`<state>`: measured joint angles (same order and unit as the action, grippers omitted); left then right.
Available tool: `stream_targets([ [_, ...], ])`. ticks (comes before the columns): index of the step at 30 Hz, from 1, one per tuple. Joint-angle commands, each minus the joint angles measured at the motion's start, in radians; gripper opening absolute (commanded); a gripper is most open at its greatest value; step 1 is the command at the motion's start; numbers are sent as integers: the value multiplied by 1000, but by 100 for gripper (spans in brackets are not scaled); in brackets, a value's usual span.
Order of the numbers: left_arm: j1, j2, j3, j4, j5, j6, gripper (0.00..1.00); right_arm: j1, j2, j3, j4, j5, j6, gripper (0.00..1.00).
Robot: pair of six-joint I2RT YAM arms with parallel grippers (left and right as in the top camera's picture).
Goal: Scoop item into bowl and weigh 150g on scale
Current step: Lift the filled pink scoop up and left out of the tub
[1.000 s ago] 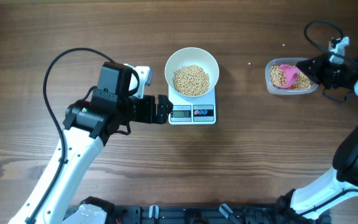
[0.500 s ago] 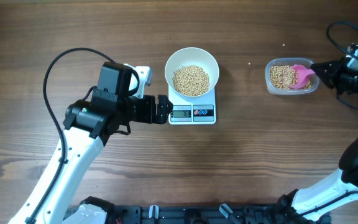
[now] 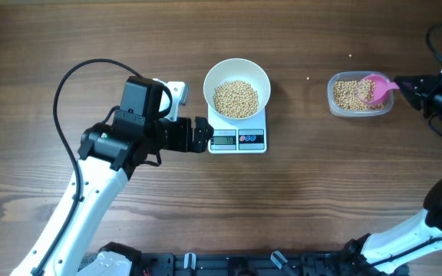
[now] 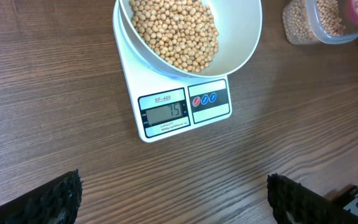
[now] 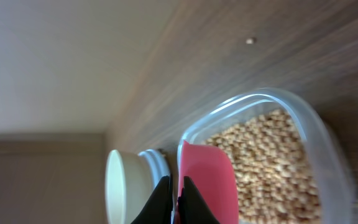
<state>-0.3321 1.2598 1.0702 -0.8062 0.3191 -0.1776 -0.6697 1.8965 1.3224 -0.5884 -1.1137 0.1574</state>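
The white bowl point(image 3: 212, 78) stands on the white scale point(image 3: 238, 141) and holds a heap of tan beans point(image 3: 235, 98). More beans point(image 3: 348, 93) fill the clear tub point(image 3: 331, 98) at the right. My right gripper point(image 3: 404, 83) is shut on the handle of a pink scoop point(image 3: 374, 88), whose cup hangs over the tub's right end. In the right wrist view the scoop point(image 5: 209, 180) lies above the tub's beans point(image 5: 266, 158), gripper point(image 5: 178, 200) clamped on its handle. My left gripper point(image 3: 202, 135) stands open just left of the scale, nothing between its fingers point(image 4: 61, 196).
The scale's display point(image 4: 165, 111) shows lit digits. Two stray beans point(image 3: 308, 77) lie on the wood, one between bowl and tub, one behind the tub. A black cable point(image 3: 71, 84) loops behind the left arm. The tub sits near the table's right end.
My right gripper has drawn back to the right with the pink scoop, from deep in the tub to over its right end. The left arm has not moved.
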Motion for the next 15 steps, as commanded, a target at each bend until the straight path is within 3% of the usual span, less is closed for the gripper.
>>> stream_targets([
  [1,-4,3,-7,3,12,16,100,-16,11,-8,-1,-149,3,4],
  [8,-4,3,-7,3,12,16,100,-21,12,-8,0,-284,45,4],
  [15,-4,3,-7,3,12,16,100,31,11,-8,5,-296,135,4],
])
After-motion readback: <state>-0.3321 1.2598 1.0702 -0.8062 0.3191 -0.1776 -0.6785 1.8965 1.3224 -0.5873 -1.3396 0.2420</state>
